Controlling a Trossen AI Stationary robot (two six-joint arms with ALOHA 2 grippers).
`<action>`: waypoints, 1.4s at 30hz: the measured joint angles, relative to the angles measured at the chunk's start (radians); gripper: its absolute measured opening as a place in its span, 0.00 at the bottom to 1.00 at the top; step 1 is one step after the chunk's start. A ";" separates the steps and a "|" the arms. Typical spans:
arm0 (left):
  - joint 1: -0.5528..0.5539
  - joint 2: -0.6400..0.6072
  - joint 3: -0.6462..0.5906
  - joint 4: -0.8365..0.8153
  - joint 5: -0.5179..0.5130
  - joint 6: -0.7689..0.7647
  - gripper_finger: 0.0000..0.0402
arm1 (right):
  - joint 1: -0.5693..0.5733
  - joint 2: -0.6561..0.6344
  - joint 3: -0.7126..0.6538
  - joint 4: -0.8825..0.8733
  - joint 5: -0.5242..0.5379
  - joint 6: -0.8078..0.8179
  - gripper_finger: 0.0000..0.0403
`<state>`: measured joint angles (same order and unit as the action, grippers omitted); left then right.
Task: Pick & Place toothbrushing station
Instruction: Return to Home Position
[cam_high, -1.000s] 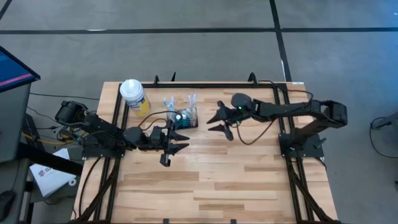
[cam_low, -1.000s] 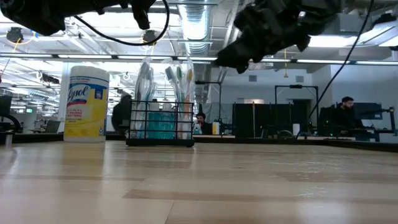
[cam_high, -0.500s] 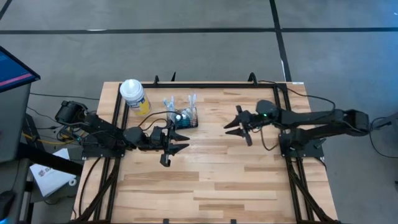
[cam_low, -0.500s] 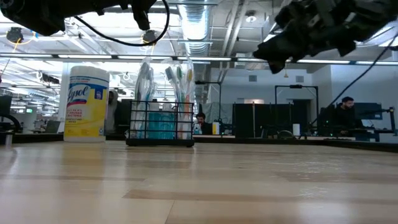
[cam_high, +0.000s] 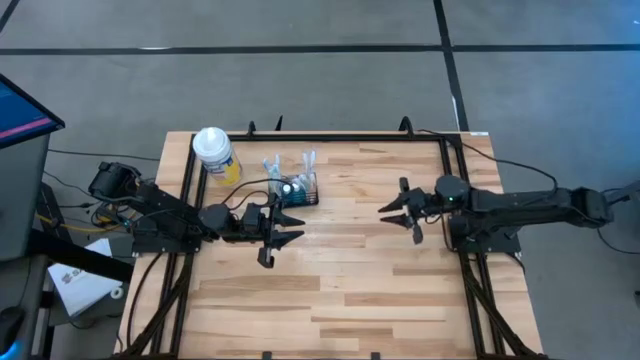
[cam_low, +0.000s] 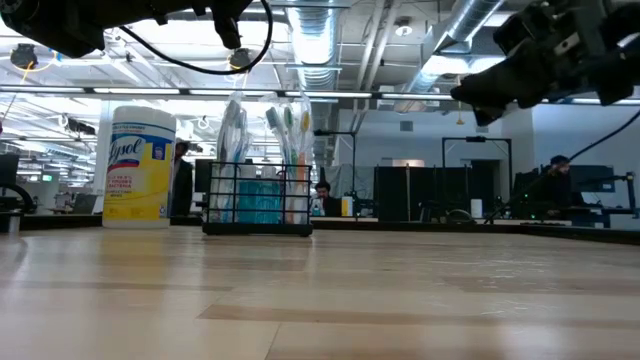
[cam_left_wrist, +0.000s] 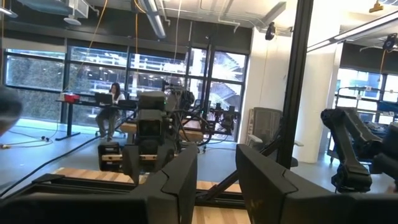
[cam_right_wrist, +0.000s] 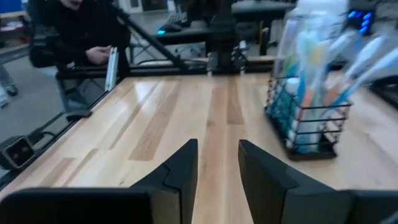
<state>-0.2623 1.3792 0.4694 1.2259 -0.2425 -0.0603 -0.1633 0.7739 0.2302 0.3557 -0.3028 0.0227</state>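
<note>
Starting at the left of my overhead feed, the left arm (cam_high: 175, 215) is held raised, coming in over the left edge of the worktop (cam_high: 340, 290) and reaching toward the middle. The left jaws are released, spread with nothing between them. My left wrist feed agrees, showing a clear gap between the two dark fingers (cam_left_wrist: 177, 183). Beyond that arm, near the far left corner, a yellow canister (cam_high: 216, 153) with a white lid stands upright. Next along is the toothbrushing station (cam_high: 298, 189), the small black wire-mesh caddy. It sits upright on the worktop close to the far edge and left of centre, near the canister's right side. It is just beyond the left jaws and apart from them. From table height I see several toothbrushes (cam_low: 288, 140) standing in it, their tops well above its rim. Moving right, the right arm (cam_high: 530, 203) stretches in from the right edge. The right jaws are raised off the boards right of centre, well apart from the caddy, released and empty. In the room behind, a person (cam_low: 558, 170) sits at a desk.
</note>
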 joint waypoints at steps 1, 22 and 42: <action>0.000 0.000 0.000 0.000 -0.002 0.000 0.26 | -0.006 -0.023 -0.011 -0.002 0.007 0.000 0.26; 0.000 0.000 0.000 -0.014 0.002 0.000 0.26 | -0.094 -0.770 -0.071 -0.437 0.030 0.001 0.26; 0.000 0.000 -0.005 -0.020 -0.002 0.000 0.26 | -0.095 -0.764 -0.166 -0.493 0.172 -0.040 0.26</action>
<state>-0.2626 1.3792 0.4641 1.2060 -0.2444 -0.0601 -0.2584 0.0100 0.0646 -0.1369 -0.1303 -0.0173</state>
